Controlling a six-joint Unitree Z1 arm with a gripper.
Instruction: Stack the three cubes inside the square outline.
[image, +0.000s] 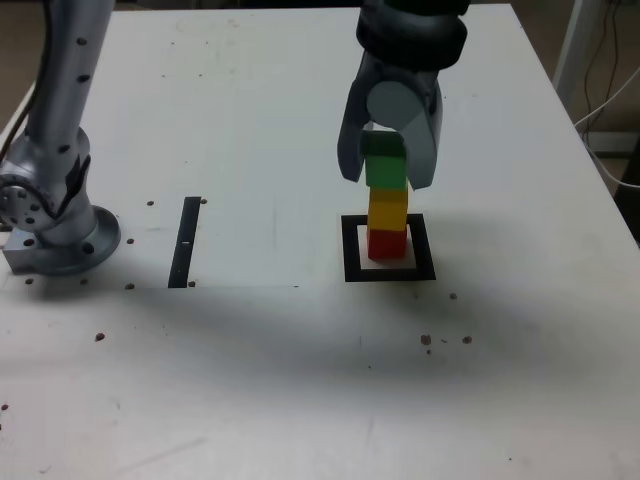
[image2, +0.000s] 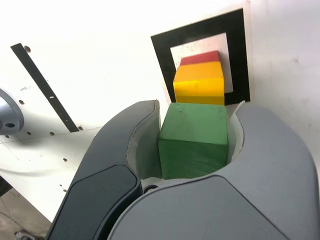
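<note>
Right over the square outline (image: 389, 272) on the white table (image: 250, 380), the claw (image: 388, 170) is clamped on the green cube (image: 385, 166), one jaw pressed on each side of it. The wrist view shows that grip up close, green cube (image2: 194, 140) wedged between the two grey jaws. Below it the yellow cube (image: 388, 209) sits on the red cube (image: 387, 243), and the red one sits in the white middle of the outline. In the exterior view green looks like it's resting on yellow, but honestly can't tell if they actually touch. From the wrist, only a sliver of red (image2: 200, 58) peeks out behind yellow (image2: 198, 84), and the cubes hide most of the near edge of the outline (image2: 162, 60). A black strip (image: 185, 241) lies off to the exterior view's left, near the arm's base (image: 60, 235).
</note>
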